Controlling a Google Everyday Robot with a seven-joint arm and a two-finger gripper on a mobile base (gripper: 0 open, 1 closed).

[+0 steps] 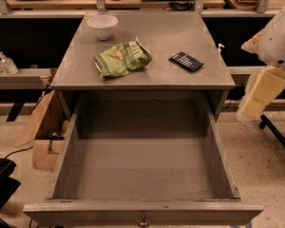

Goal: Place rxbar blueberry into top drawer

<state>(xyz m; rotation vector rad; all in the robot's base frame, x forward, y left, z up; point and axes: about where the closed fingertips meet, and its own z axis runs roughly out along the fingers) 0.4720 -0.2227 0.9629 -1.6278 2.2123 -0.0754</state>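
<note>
The rxbar blueberry [186,61] is a small flat dark navy bar lying on the grey cabinet top, right of centre. The top drawer [142,212] is pulled wide open below the cabinet top; its inside shows nothing in it, and a small metal knob [143,221] sits on its front panel. My gripper [258,94] hangs at the right edge of the camera view on a white arm, its cream parts pointing down. It is off to the right of the cabinet, apart from the bar, and holds nothing that I can see.
A green chip bag [122,58] lies left of centre on the cabinet top [166,34]. A white bowl [102,26] stands at the back left. Cardboard boxes [40,137] sit on the floor to the left. A black chair leg [278,134] is at the right.
</note>
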